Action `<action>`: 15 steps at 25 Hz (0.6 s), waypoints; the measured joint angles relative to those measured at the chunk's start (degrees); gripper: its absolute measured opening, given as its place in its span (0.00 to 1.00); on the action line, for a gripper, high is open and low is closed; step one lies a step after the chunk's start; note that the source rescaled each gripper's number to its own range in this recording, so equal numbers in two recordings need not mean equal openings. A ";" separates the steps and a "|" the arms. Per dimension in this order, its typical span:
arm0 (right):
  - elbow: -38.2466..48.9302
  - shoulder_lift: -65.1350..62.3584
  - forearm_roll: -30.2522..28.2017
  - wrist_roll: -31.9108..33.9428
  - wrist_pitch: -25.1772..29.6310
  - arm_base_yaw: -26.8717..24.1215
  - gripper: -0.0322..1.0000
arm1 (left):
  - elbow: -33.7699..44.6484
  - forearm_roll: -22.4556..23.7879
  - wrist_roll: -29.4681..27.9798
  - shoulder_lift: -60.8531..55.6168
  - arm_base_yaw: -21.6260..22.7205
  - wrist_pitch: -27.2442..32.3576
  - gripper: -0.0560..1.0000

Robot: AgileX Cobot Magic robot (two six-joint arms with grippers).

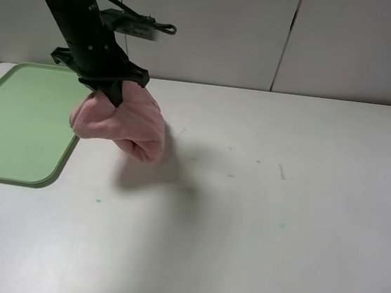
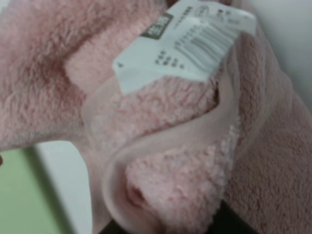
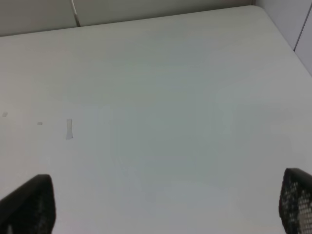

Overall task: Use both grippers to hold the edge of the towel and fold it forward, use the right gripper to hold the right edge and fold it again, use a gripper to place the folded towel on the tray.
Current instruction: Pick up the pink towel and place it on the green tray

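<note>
Left claw [image 1: 109,94] clenched on the bunched towel [image 1: 124,124], carried above the table [image 1: 258,217] beside the tray [image 1: 14,126], apparently for placement. Right claw [image 3: 161,204] released, empty.

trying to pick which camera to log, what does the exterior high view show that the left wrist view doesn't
Only the exterior high view shows the left gripper shut on the bunched, fluffy pink terry towel, lifted off the white table beside the flat light green plastic tray, and its shadow.

Only the left wrist view shows the towel's white printed tag and its smooth stitched hem up close.

Both show the pink towel, the white table and part of the green tray.
</note>
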 joint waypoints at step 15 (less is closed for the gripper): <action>0.00 0.00 0.00 0.00 0.07 0.00 1.00 | 14.39 3.39 1.82 -11.02 15.51 -3.06 0.16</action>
